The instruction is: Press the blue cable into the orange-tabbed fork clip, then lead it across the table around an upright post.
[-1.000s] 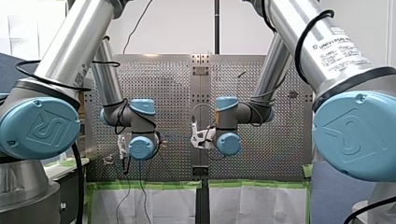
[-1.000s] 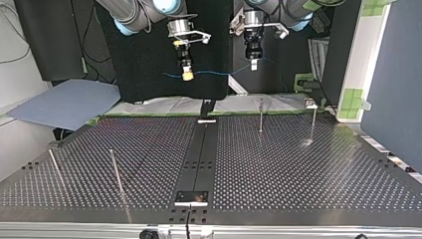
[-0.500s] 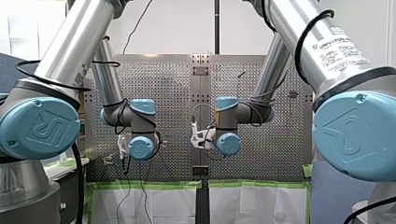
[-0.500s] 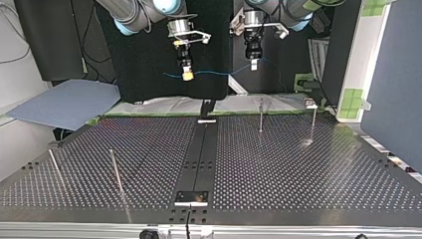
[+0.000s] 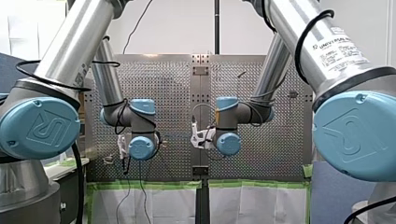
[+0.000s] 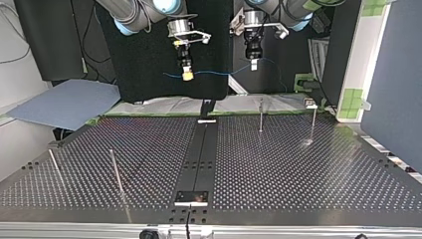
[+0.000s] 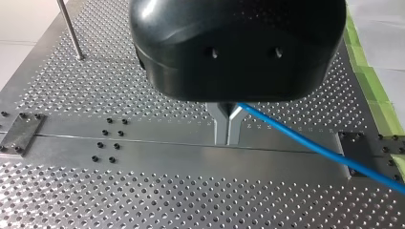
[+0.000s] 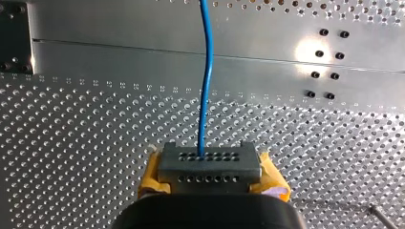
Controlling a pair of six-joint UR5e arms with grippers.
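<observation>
Gripping a thin blue cable (image 7: 305, 140), my metal-fingered left pincer (image 7: 228, 125) and yellow-padded right pincer (image 8: 206, 160) hover above the perforated metal table (image 7: 95, 200).

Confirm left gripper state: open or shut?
Shut. My left gripper's metal fingers meet at their tips, and the blue cable runs out from between them.

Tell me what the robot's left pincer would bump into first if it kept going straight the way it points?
Probably the table's smooth middle strip. The left pincer, shut on the blue cable, points down at it, and nothing shows in between. How far away it is, I can't tell.
</observation>
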